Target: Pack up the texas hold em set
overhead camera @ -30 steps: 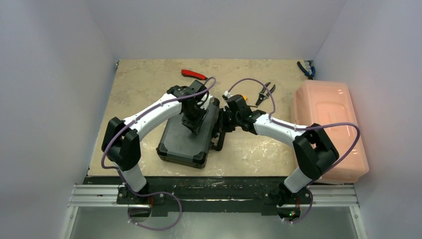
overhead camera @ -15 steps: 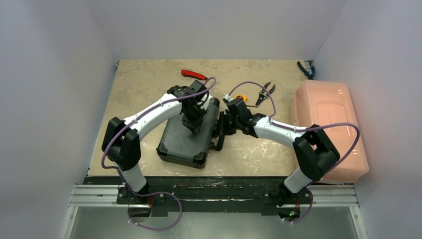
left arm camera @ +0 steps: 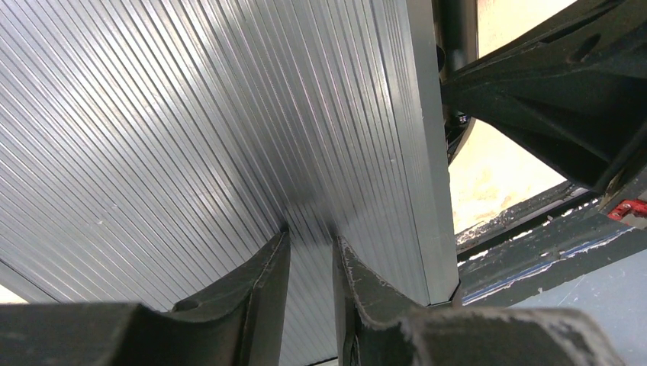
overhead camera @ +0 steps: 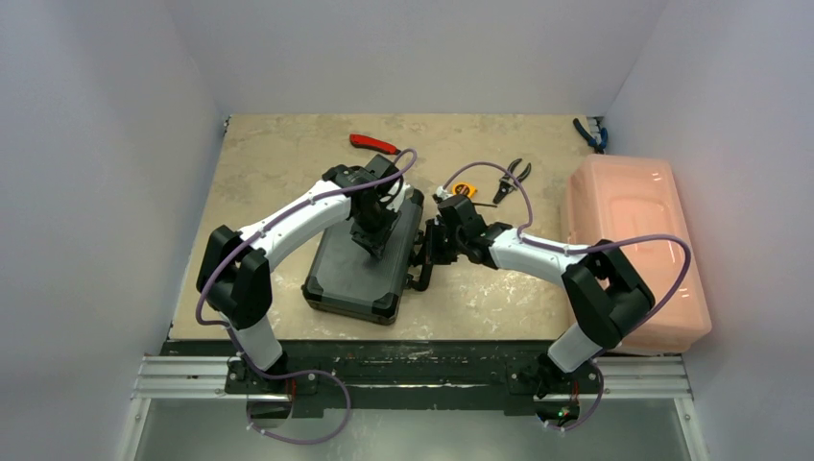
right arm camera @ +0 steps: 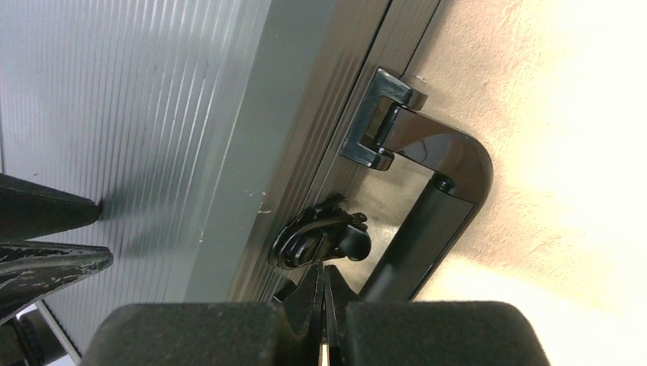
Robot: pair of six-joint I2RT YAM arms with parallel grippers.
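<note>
In the top view, the black briefcase [overhead camera: 357,277] lies closed on the surface [overhead camera: 269,163], left of centre, with its handle side turned towards the right arm. The left fingers [overhead camera: 372,238] rest on top of it, and the right fingers [overhead camera: 429,248] sit against that handle side. A pink bin [overhead camera: 634,240] stands well apart at the right. No cards, discs or dice show loose anywhere, so the packing seems nearly done and the step in hand looks like fastening the case.

In the left wrist view, the left fingers are drawn nearly together, with only a narrow slit between them. They hold nothing, and their tips bear on the ribbed lid [left arm camera: 191,114], apparently to hold it down.

In the right wrist view, the right fingers are pressed fully together and grip nothing. Their tips sit just beside the small black latch [right arm camera: 324,238], next to the glossy handle [right arm camera: 439,206]. Whether the latch has caught cannot be told.

The next move probably calls for a short, firm push on the latch with the closed tips while the left arm holds the lid flat, aimed so the tips do not slip onto the handle.
</note>
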